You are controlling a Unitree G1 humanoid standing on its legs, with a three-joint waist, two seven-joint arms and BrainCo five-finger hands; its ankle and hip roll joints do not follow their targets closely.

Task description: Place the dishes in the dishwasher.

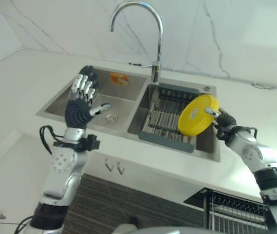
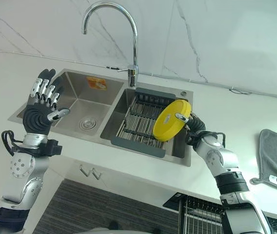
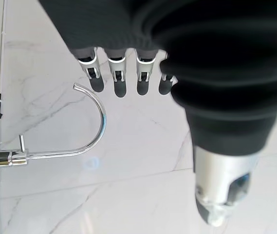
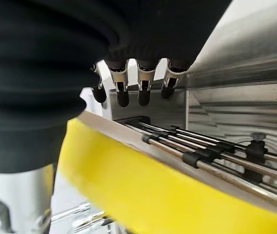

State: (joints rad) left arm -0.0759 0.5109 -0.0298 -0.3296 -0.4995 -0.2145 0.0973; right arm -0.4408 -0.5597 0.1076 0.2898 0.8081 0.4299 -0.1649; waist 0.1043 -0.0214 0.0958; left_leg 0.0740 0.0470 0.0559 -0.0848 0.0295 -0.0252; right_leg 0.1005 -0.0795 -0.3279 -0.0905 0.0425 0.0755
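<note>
The right hand (image 2: 193,123) is open around the yellow plate's rim, not yet gripping it, thumb across the front face and fingers (image 4: 122,90) behind it, and the plate stands on edge and tilted, its flat face turned out toward the robot. It rests on the dish rack (image 2: 137,117) that fills the right basin of the sink (image 2: 63,105), near the rack's right end (the right wrist view shows the rack's bars running past the plate's edge).

The relation the coming move turns on is this: the plate is not yet grasped by that hand, and a dishwasher basket (image 2: 204,209) of wire shows below the sink's front edge, on the right arm's own side. So I judge the carry runs down and toward the robot from the sink, with the plate's edge leading into the wires.

The left hand (image 2: 43,105) hovers over the left basin of the sink, raised, fingers straight and spread, holding nothing, well apart from the plate. The tap (image 2: 111,29) arches behind the sink, between the 2 basins.
</note>
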